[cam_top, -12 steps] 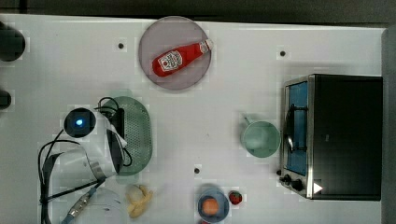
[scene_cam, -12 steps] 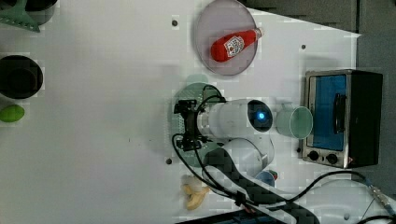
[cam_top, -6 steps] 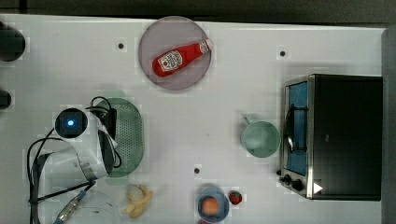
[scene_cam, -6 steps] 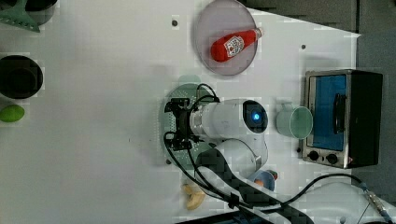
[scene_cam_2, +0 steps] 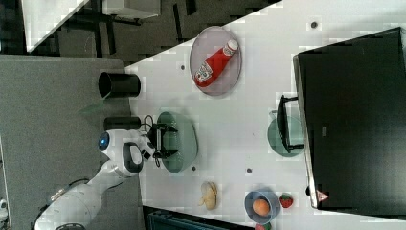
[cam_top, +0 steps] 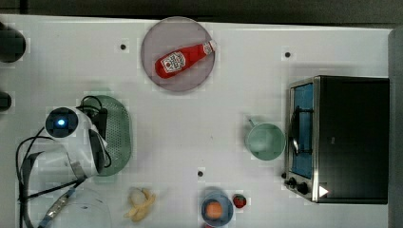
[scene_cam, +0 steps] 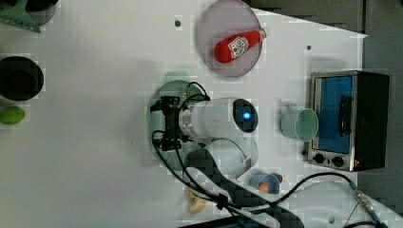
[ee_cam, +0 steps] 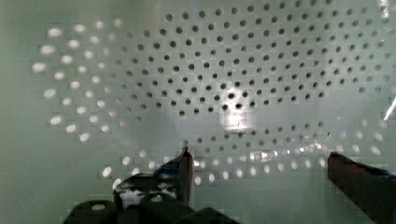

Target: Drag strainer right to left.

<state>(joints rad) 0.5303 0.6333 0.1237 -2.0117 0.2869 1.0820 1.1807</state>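
The pale mint-green strainer (cam_top: 119, 133) lies on the white table at the top view's left, its near half covered by my arm. In the left view the strainer (scene_cam: 159, 94) sits under my wrist, and in the right view the strainer (scene_cam_2: 186, 139) is beside my black hand. My gripper (cam_top: 100, 142) reaches down into it, also seen as the gripper (scene_cam: 167, 122) and the gripper (scene_cam_2: 162, 140). In the wrist view the strainer's holed bottom (ee_cam: 224, 70) is close below, and the gripper (ee_cam: 261, 172) stands open with both fingertips (ee_cam: 185, 170) spread inside the bowl.
A plate (cam_top: 192, 78) with a ketchup bottle (cam_top: 183, 58) is at the back. A mint mug (cam_top: 265, 141) stands beside the toaster oven (cam_top: 342, 137) on the top view's right. Banana (cam_top: 140, 204), blue bowl (cam_top: 216, 211) and strawberry (cam_top: 239, 201) line the front edge. A black cup (cam_top: 9, 45) stands far left.
My arm and the strainer have slid together toward the top view's left, away from the mug. Nothing else has moved.
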